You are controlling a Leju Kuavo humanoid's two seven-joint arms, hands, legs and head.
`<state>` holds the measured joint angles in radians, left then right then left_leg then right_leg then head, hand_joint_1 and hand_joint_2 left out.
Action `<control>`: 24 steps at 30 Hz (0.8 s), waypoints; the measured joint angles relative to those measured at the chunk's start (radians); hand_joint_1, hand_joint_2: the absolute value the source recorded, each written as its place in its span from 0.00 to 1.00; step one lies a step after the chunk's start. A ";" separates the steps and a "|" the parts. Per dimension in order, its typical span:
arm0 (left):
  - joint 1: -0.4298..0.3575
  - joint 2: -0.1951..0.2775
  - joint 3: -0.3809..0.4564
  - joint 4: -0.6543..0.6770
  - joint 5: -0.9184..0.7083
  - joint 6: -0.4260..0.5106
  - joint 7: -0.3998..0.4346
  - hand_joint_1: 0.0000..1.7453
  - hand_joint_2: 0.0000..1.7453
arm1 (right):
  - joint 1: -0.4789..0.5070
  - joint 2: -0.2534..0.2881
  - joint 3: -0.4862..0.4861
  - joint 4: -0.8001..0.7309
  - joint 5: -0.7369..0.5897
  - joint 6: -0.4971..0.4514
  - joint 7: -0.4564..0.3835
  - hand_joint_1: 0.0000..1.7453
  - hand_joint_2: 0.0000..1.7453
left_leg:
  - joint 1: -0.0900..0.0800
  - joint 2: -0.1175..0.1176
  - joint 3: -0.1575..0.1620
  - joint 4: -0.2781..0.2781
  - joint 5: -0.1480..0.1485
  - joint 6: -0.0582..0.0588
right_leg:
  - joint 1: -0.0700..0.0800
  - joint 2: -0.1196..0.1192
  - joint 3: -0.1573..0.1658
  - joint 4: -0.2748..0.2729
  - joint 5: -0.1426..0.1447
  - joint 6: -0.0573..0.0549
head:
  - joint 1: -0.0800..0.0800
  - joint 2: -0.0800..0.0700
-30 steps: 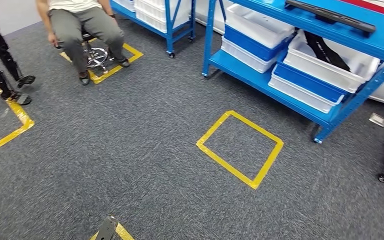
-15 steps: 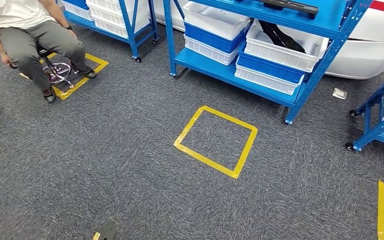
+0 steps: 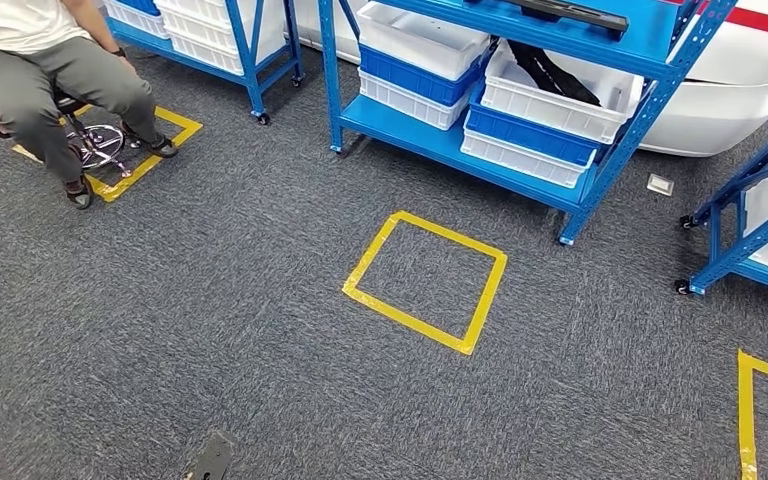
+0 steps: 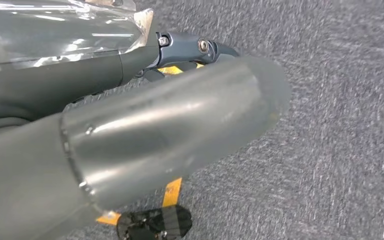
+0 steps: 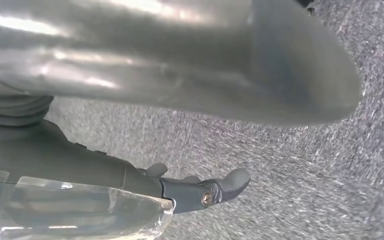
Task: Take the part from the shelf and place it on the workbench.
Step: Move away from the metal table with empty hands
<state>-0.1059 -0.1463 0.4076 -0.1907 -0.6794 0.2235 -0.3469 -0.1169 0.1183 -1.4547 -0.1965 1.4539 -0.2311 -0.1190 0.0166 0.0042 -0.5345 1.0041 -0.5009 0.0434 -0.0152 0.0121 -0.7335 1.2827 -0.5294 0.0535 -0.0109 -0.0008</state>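
A long black part point(image 3: 555, 72) lies in a white bin on the lower level of the blue shelf point(image 3: 440, 140), at the top middle of the head view. Another flat black part point(image 3: 570, 13) rests on the level above. The shelf stands a few steps ahead of me, beyond a square of yellow tape point(image 3: 426, 281) on the carpet. My left hand point(image 4: 170, 125) hangs over the grey carpet with nothing in it, fingers stretched out. My right hand point(image 5: 180, 100) hangs the same way, holding nothing.
A person point(image 3: 50, 70) sits on a stool at the far left. A second blue shelf point(image 3: 250, 50) with white bins stands behind them, and a third on casters point(image 3: 750, 235) at the right. A white car body point(image 3: 750, 90) lies behind the shelf. A small grey box point(image 3: 659, 184) sits on the floor.
The whole picture has shifted: my view has turned, so the shelf and taped square now sit nearer the middle and the seated person lies further left. The things themselves have not moved.
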 joint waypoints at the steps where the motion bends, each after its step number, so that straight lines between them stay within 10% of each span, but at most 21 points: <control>1: 0.000 0.000 0.000 0.000 0.000 0.004 -0.001 0.00 0.00 | 0.001 0.000 0.000 0.000 -0.001 0.000 0.001 0.00 0.00 | 0.000 0.001 0.008 0.000 -0.004 -0.003 | -0.001 -0.002 0.027 -0.056 0.028 0.007 | 0.000 0.000; 4: -0.001 -0.001 0.000 0.000 0.000 0.009 0.003 0.00 0.00 | 0.001 0.000 0.003 0.000 -0.002 0.000 0.003 0.00 0.00 | -0.003 0.004 0.028 0.001 -0.019 -0.017 | 0.008 -0.013 0.122 -0.247 0.098 0.004 | 0.001 0.000; 9: -0.004 0.000 0.000 -0.002 0.000 0.008 0.007 0.00 0.00 | 0.002 0.001 0.006 0.000 -0.003 0.002 0.005 0.00 0.00 | -0.001 0.004 0.031 0.016 -0.048 -0.044 | 0.004 -0.010 0.152 -0.283 0.087 -0.038 | -0.001 0.000; 14: -0.004 0.001 0.000 -0.004 0.001 0.004 0.008 0.00 0.00 | -0.003 0.002 0.006 0.000 -0.005 0.010 0.005 0.00 0.00 | 0.004 -0.003 -0.140 0.297 -0.131 -0.060 | 0.001 -0.006 0.191 -0.289 0.060 -0.071 | -0.004 0.000; 16: -0.002 0.002 0.000 -0.004 0.001 0.003 0.008 0.00 0.00 | -0.001 0.004 0.006 0.000 -0.006 0.011 0.005 0.00 0.00 | 0.006 -0.003 -0.149 0.255 -0.064 -0.060 | 0.001 0.001 0.211 -0.289 0.045 -0.067 | -0.004 0.000; 19: -0.003 0.004 0.000 -0.004 0.001 0.003 0.008 0.00 0.00 | -0.001 0.008 0.006 0.000 -0.007 0.013 0.005 0.00 0.00 | 0.004 -0.004 -0.081 0.072 0.043 -0.051 | 0.008 0.008 0.234 -0.288 0.019 -0.053 | -0.004 0.000; 24: -0.005 0.003 0.000 -0.005 0.001 0.002 0.008 0.00 0.00 | -0.003 0.007 0.006 0.000 -0.007 0.012 0.005 0.00 0.00 | -0.002 -0.006 -0.044 0.015 0.036 -0.018 | 0.018 0.006 0.243 -0.268 0.003 -0.025 | -0.004 0.000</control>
<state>-0.1106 -0.1434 0.4080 -0.1954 -0.6784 0.2256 -0.3388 -0.1197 0.1249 -1.4485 -0.1965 1.4466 -0.2186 -0.1140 0.0146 -0.0017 -0.5788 1.0193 -0.4646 0.0253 0.0026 0.0181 -0.4904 1.0145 -0.5265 0.0289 -0.0148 -0.0008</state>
